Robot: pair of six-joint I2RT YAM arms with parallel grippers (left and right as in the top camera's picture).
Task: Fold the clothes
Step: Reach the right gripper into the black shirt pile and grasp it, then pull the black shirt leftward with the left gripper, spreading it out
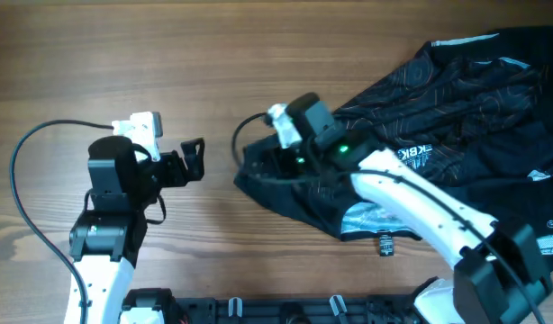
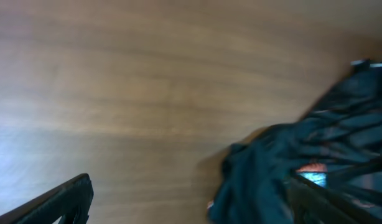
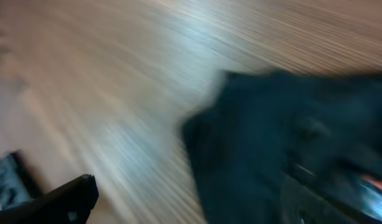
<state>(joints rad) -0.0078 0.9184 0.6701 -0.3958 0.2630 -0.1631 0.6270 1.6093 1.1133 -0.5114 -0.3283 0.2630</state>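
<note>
The black jersey (image 1: 457, 108) with thin orange contour lines and white lettering lies crumpled on the right half of the wooden table. Its left edge reaches to about the middle. My right gripper (image 1: 257, 164) is open and well above that left edge. In the blurred right wrist view the dark cloth (image 3: 259, 149) fills the space by the right finger, and the gripper (image 3: 194, 202) is open. My left gripper (image 1: 195, 160) is open and empty over bare wood, to the left of the jersey. In the left wrist view the gripper (image 2: 197, 205) is open, and the jersey's edge (image 2: 265, 174) lies by its right finger.
A small dark tag (image 1: 385, 243) lies on the wood just below the jersey. A black rail (image 1: 258, 310) runs along the table's front edge. The left arm's cable (image 1: 24, 144) loops over the table at the far left.
</note>
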